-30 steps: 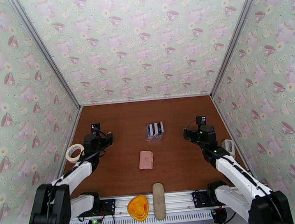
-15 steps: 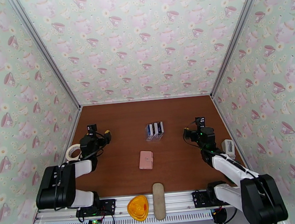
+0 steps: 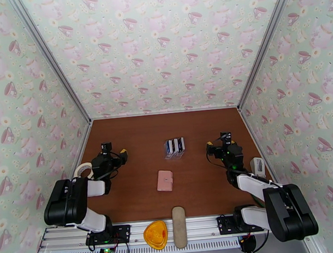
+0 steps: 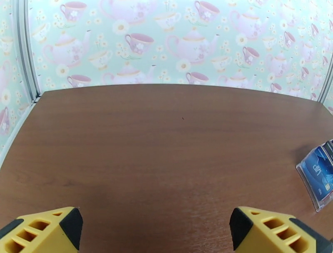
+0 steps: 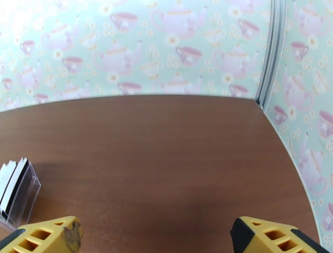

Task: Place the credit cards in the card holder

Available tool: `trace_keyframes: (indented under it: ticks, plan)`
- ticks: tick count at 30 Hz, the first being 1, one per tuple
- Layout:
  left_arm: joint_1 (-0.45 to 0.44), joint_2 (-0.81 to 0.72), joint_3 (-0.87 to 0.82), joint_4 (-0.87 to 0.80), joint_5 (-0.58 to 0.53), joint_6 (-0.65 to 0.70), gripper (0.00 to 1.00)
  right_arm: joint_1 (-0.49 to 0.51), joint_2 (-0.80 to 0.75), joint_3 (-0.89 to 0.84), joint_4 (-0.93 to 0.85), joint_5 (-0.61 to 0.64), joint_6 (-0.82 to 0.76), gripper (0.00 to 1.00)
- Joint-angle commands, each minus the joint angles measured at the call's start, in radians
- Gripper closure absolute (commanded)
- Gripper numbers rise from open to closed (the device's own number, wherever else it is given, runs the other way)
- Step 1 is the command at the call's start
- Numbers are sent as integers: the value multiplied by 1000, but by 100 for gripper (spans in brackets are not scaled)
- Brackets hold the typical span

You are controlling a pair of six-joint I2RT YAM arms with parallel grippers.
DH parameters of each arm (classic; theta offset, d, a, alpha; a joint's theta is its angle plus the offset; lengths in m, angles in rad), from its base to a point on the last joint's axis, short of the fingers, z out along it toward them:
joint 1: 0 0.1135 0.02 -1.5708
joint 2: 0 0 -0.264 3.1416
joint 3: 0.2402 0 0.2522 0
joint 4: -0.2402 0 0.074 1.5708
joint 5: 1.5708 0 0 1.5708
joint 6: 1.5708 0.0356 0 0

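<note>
The credit cards (image 3: 174, 146) stand as dark and light stripes in a clear upright rack (image 3: 174, 154) at the middle of the brown table. A bluish card (image 4: 319, 169) shows at the right edge of the left wrist view, and the rack (image 5: 17, 192) shows at the left edge of the right wrist view. The pale pink card holder (image 3: 164, 180) lies closed, nearer than the rack. My left gripper (image 3: 121, 153) (image 4: 154, 220) hangs low at the table's left, open and empty. My right gripper (image 3: 210, 148) (image 5: 156, 226) is at the right, also open and empty.
A roll of tape (image 3: 83, 171) lies by the left wall and a small white object (image 3: 258, 165) by the right wall. An orange piece (image 3: 156, 234) and a long beige oval case (image 3: 179, 226) rest on the front rail.
Both arms have folded down, their elbows drawing in toward the table. The grippers shifted only slightly. Cards, rack and holder have not moved.
</note>
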Motion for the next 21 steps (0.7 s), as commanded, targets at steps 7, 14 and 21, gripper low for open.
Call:
trace_keyframes:
  ticks: [7,14,21]
  plan:
    - [3,6,-8,49,27,18,0,-58,138,-11,231,-99,13,0]
    - [0,6,-7,48,24,20,0,-59,244,-11,327,-130,3,0]
    - [-13,4,-3,34,19,35,0,-60,273,52,238,-142,0,0]
